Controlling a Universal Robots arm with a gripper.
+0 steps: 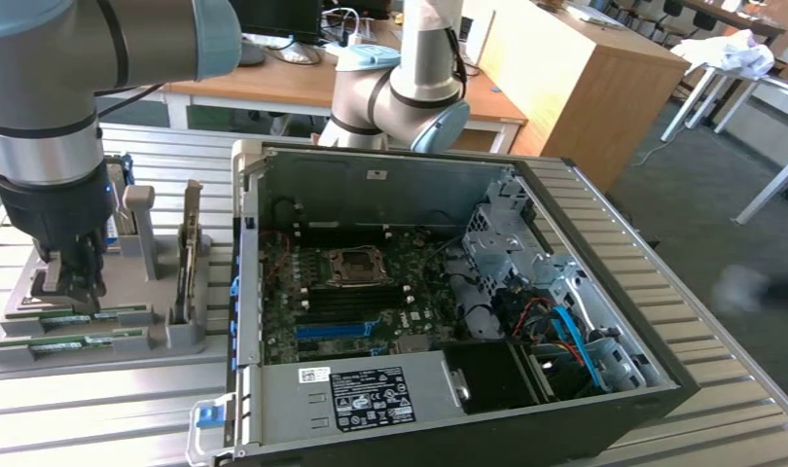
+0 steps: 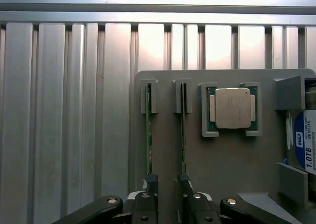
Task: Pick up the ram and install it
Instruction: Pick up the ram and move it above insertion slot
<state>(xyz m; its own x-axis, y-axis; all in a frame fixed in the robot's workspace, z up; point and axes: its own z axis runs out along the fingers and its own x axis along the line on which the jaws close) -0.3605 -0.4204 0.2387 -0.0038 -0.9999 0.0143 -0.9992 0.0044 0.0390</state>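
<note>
Progress check: barely started. gripper [image 2: 167, 184] hung right over grey holder [image 2: 237, 169], jaws partly open, nothing between them. ram [image 2: 148, 130] sat on edge in holder slot, second stick [image 2: 183, 130] in next slot. Fingertips lined up over pair, couldn't tell which one was target. Processor [image 2: 232, 108] and hard drive [image 2: 301, 140] parked in same holder. Open PC case [image 1: 368, 190] off toward exterior view's right. Pickup and install both not done, I'd say.

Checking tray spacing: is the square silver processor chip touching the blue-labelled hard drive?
Apart. Wrist view: bare grey tray separates the square silver processor chip from the blue-labelled hard drive.
</note>
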